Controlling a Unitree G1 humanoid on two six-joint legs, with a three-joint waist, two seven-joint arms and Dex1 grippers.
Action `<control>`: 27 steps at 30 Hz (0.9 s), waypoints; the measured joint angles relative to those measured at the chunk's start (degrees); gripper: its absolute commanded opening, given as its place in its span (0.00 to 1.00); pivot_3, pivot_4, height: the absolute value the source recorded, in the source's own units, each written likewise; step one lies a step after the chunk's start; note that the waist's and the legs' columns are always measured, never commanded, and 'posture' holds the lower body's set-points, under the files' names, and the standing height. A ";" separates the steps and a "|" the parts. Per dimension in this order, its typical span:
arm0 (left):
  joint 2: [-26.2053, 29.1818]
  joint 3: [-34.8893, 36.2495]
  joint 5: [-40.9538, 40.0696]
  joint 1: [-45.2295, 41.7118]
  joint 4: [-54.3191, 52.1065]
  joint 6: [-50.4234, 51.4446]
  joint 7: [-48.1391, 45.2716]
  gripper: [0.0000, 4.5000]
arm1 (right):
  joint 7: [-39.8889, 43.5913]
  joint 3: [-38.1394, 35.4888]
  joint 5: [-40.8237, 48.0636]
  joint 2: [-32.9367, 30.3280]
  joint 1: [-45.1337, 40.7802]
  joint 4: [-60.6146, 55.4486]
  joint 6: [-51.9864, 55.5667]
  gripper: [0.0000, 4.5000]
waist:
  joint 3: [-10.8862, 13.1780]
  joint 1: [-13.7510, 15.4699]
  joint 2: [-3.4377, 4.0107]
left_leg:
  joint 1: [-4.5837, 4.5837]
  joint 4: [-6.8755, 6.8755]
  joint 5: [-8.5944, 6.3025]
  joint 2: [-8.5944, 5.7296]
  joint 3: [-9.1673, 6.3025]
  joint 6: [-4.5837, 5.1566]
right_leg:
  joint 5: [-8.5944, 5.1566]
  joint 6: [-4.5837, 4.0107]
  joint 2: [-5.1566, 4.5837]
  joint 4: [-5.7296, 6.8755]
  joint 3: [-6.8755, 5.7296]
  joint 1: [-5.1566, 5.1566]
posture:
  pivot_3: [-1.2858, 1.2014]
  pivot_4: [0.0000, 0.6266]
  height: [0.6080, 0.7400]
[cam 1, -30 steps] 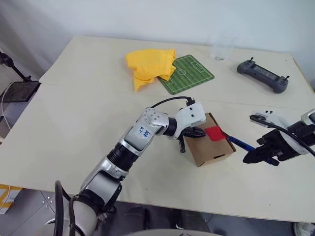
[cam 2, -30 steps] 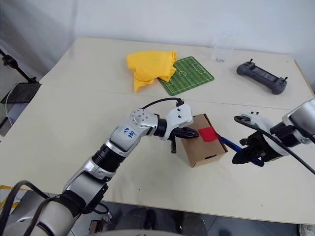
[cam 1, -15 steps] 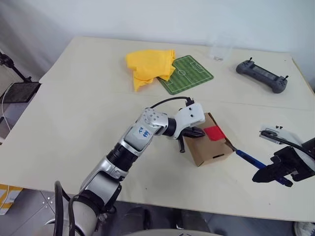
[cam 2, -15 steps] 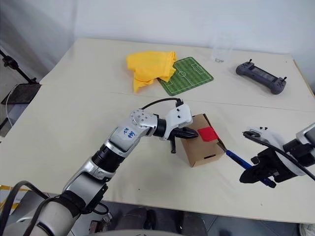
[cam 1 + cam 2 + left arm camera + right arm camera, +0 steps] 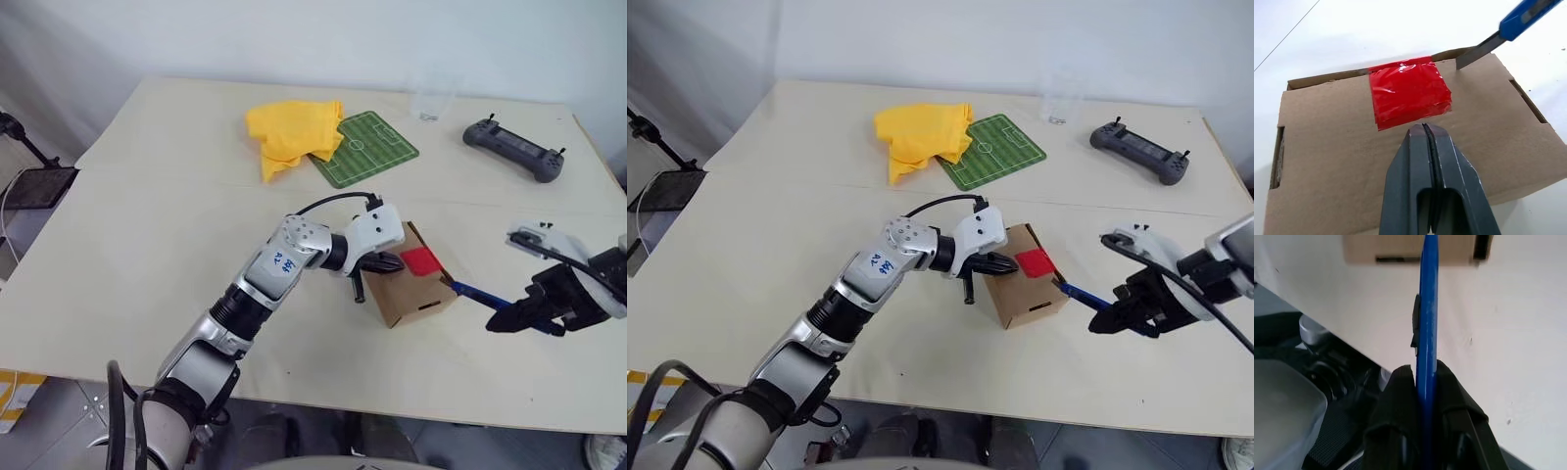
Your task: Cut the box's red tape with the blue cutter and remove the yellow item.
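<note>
The brown box (image 5: 416, 286) lies near the table's front, with the red tape (image 5: 422, 259) on its lid. My left gripper (image 5: 1423, 128) is shut, and its tips press on the lid just short of the red tape (image 5: 1409, 93). My right gripper (image 5: 507, 319), to the right of the box, is shut on the blue cutter (image 5: 474, 293). The cutter's silvery blade (image 5: 1476, 50) reaches the lid's edge beside the tape. In the right wrist view the blue cutter (image 5: 1427, 308) runs straight toward the box (image 5: 1400, 247). The yellow item is visible.
A yellow cloth (image 5: 289, 132) and a green football-pitch mat (image 5: 364, 147) lie at the back of the table. A clear glass (image 5: 428, 98) and a black controller (image 5: 511, 150) stand at the back right. The table's front edge runs well clear of my right gripper.
My right gripper drew the cutter away toward the table's front right, then brought it back so the blade is at the box's edge. The left gripper has stayed put on the lid.
</note>
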 measured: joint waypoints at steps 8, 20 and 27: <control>0.33 -0.03 0.23 0.06 -0.21 0.21 -0.01 0.00 | 0.70 -1.06 -3.71 3.91 -0.85 4.03 -0.01 0.02 | -0.01 -0.50 0.01 | 0.10 -0.03 0.10 0.00 0.15 0.08 | 0.23 -0.02 -0.10 0.04 -0.06 0.01 | 0.52 0.24 1.00; 0.40 -0.64 0.20 0.24 -1.56 0.23 -1.05 0.00 | 19.64 -4.40 -15.99 1.10 -4.47 -4.16 -0.01 0.02 | -0.04 0.07 0.07 | -0.11 -0.09 0.02 -0.01 0.14 0.12 | 0.22 -0.05 -0.14 -0.04 -0.16 -0.18 | 0.52 0.24 1.00; 0.85 -0.66 0.19 0.29 -1.94 0.25 -1.32 0.00 | 21.57 -5.40 -25.61 7.59 -4.78 -1.55 -0.02 0.02 | -0.04 0.05 0.07 | -0.11 -0.09 0.03 -0.01 0.15 0.04 | 0.23 -0.04 -0.14 -0.03 -0.20 -0.18 | 0.52 0.24 1.00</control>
